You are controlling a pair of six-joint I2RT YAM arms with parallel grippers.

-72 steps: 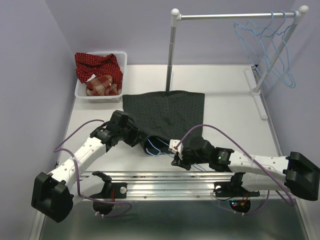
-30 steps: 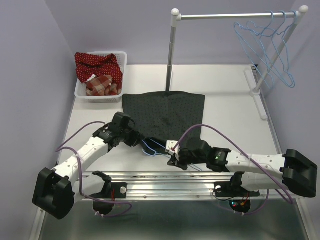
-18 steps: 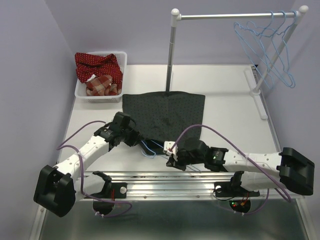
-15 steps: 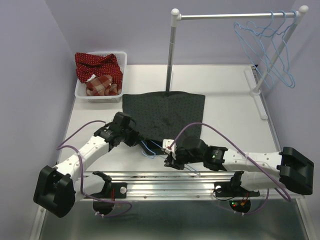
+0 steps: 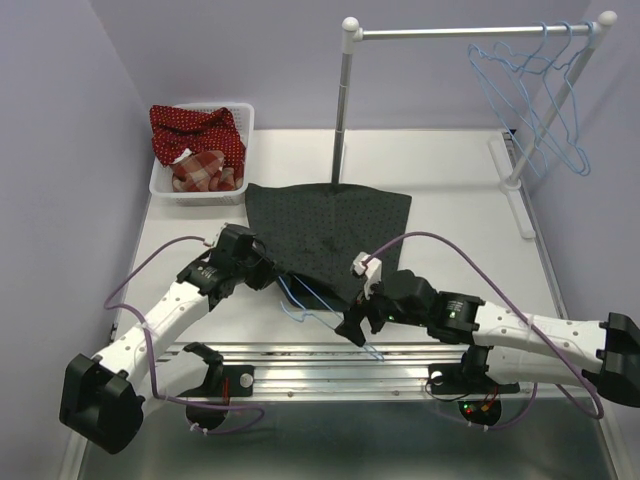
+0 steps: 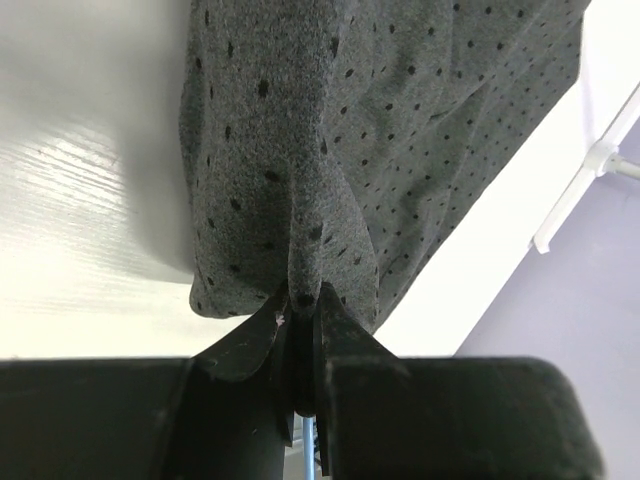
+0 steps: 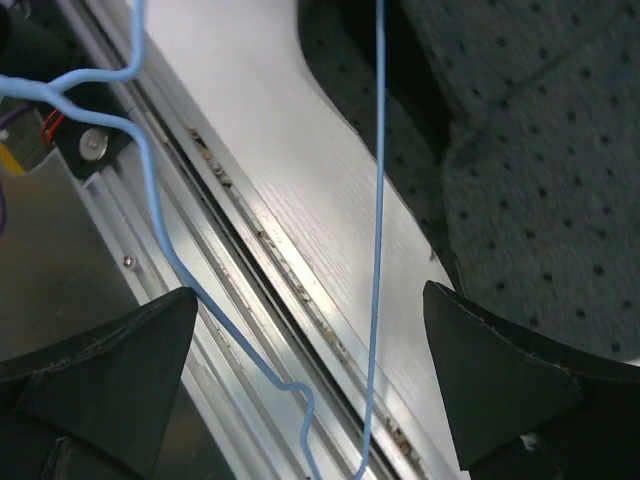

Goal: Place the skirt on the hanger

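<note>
The skirt is dark grey with tiny dots, the hanger light blue — and the white basket has a red dotted cloth and a red-and-cream checked cloth.

The skirt lies mid-table, hanger at its near edge, basket behind-left.

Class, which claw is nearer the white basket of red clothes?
Left. The left claw, shut on the skirt, lies below-right of the white basket in the top view. The right claw is farther off, open around the hanger at the skirt's near edge.
</note>
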